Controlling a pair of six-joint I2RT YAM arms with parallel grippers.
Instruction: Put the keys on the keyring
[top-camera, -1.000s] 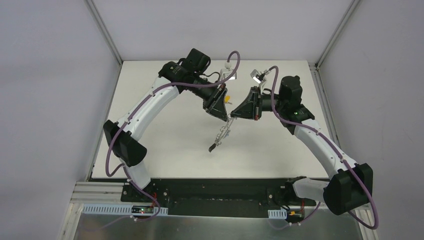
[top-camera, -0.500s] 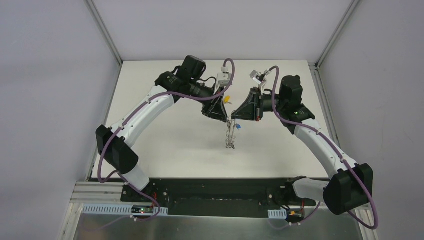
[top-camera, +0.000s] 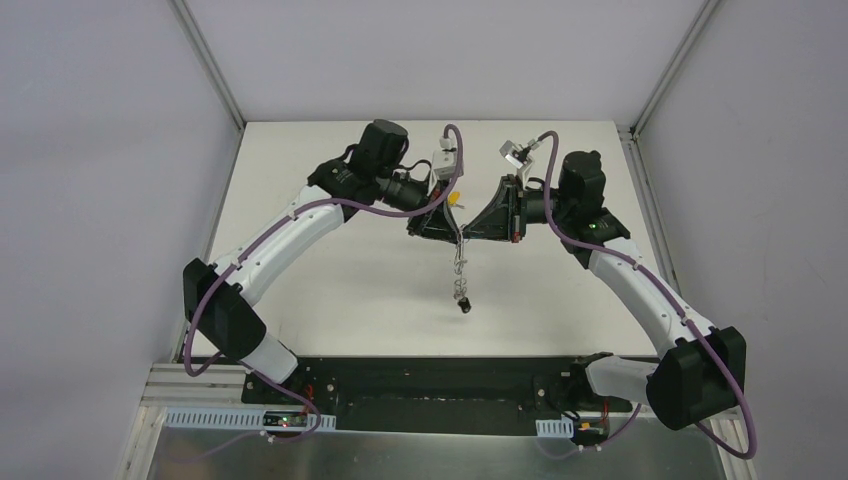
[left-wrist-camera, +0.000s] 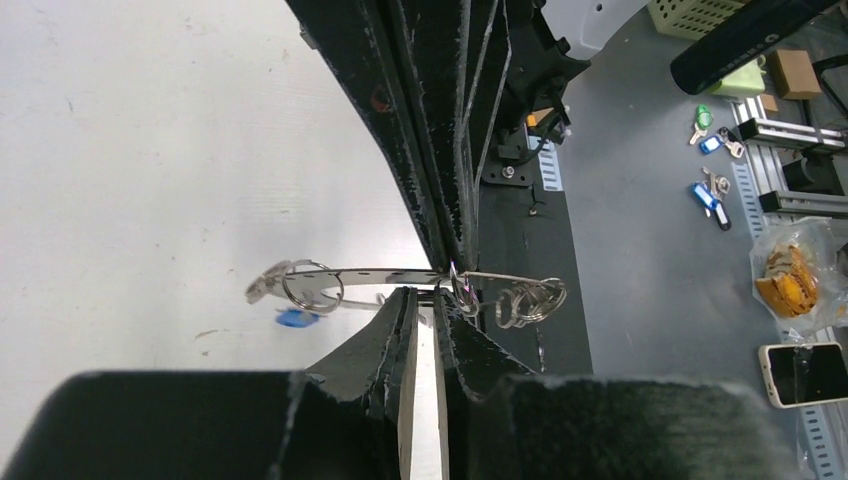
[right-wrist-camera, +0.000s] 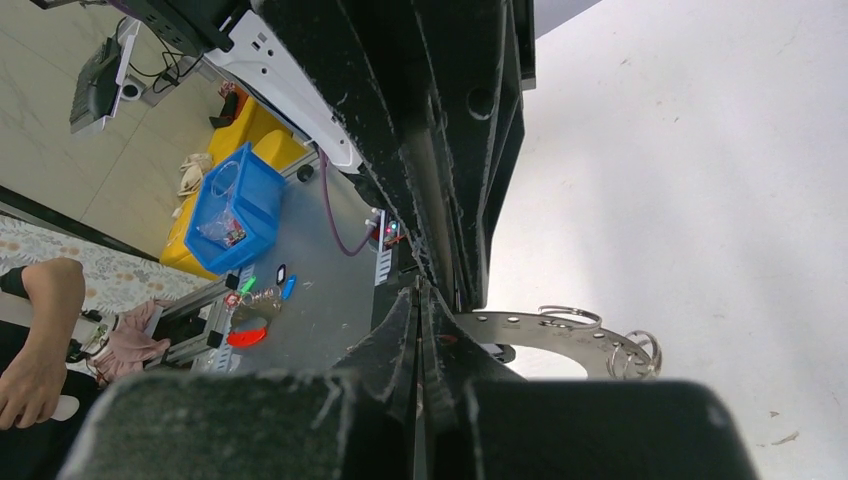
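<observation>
The keyring (top-camera: 460, 268), a flat grey ring with wire loops on its rim, hangs above the white table. My right gripper (top-camera: 467, 234) is shut on its upper edge. In the right wrist view the fingers (right-wrist-camera: 418, 292) press together and the keyring (right-wrist-camera: 545, 334) curves away to the right. My left gripper (top-camera: 453, 234) faces it tip to tip. Seen from the left wrist, the left gripper (left-wrist-camera: 425, 296) shows a narrow slit between its fingers, the tips right under the edge-on keyring (left-wrist-camera: 350, 273). A blue key (left-wrist-camera: 293, 318) and a black key (top-camera: 465, 307) dangle from it. A yellow key (top-camera: 455, 198) lies on the table behind.
The white table (top-camera: 330, 260) is bounded by metal frame rails on the left and right. The black base rail (top-camera: 430, 380) with both arm mounts runs along the near edge. Both forearms arch over the table's middle.
My left gripper swung in toward the right gripper and its jaws narrowed. The keyring went from slanting down-left to hanging straight down. The right arm stayed put.
</observation>
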